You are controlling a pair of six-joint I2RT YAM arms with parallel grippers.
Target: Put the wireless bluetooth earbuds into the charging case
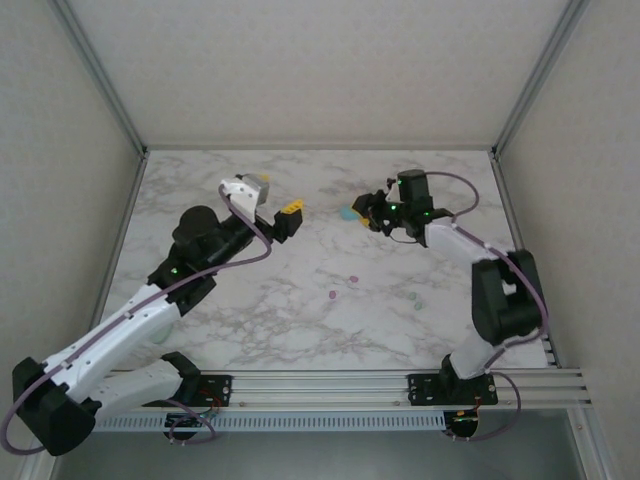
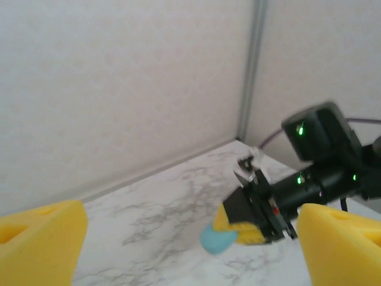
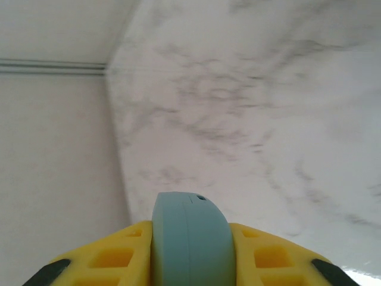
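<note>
- The left gripper (image 1: 291, 213) hovers over the marble table (image 1: 250, 330), a little left of centre in the top view, its tip pointing toward the right of the frame.
- In the left wrist view its yellow fingers (image 2: 41, 238) sit at the two lower corners of the frame, spread wide apart with nothing between them.
- The right gripper (image 1: 362, 213) is just right of centre in the top view and faces the left gripper across a small gap.
- It is clamped on the charging case (image 1: 346, 213), a rounded teal shell that sticks out from its tip toward the left.
- In the right wrist view the yellow pads (image 3: 119, 256) press both flanks of the case at the bottom centre of the frame; its seam runs across the top, and whether the lid is open cannot be told.
- Two pink-purple earbuds (image 1: 353, 279) lie loose on the marble below the grippers, near the middle of the top view.
- Two pale green earbuds (image 1: 419, 305) lie close together to their right, well apart from the case.
</note>
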